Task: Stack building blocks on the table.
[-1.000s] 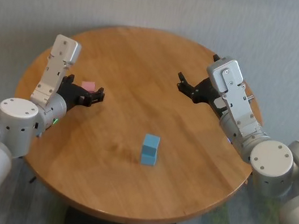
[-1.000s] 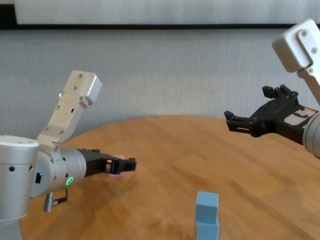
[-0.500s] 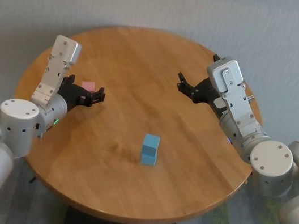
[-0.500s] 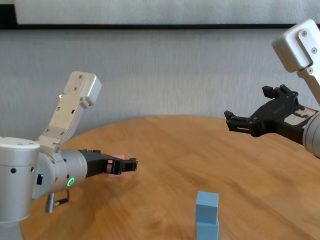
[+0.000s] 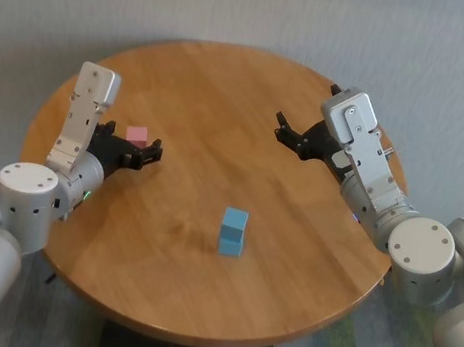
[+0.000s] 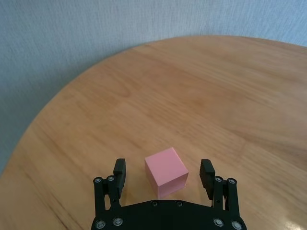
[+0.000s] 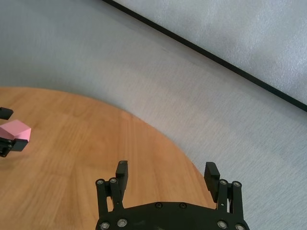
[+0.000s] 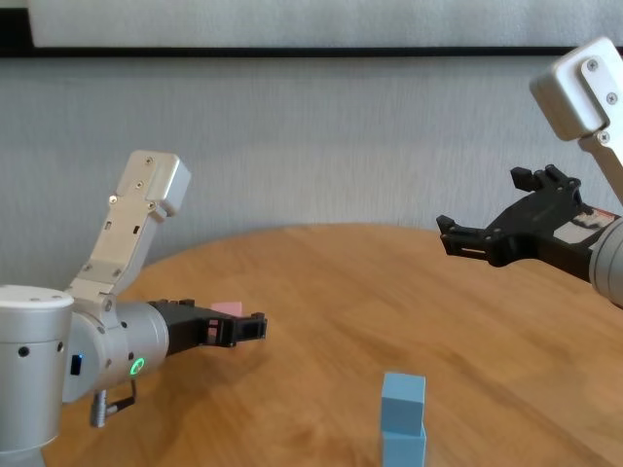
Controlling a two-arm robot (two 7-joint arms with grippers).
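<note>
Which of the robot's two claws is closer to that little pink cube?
Left. The left gripper sits open around the pink cube, not touching it; the right gripper hovers open far across the table.

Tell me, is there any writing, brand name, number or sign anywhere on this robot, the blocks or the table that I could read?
None: no readable text shows in any view.
Pink block: plain faces, no marking.
Two stacked blue blocks: plain.
Table: bare wood grain only.
Left claw and right claw: black, with only screws, no lettering.
Left arm: a small green light, not a readable sign.
</note>
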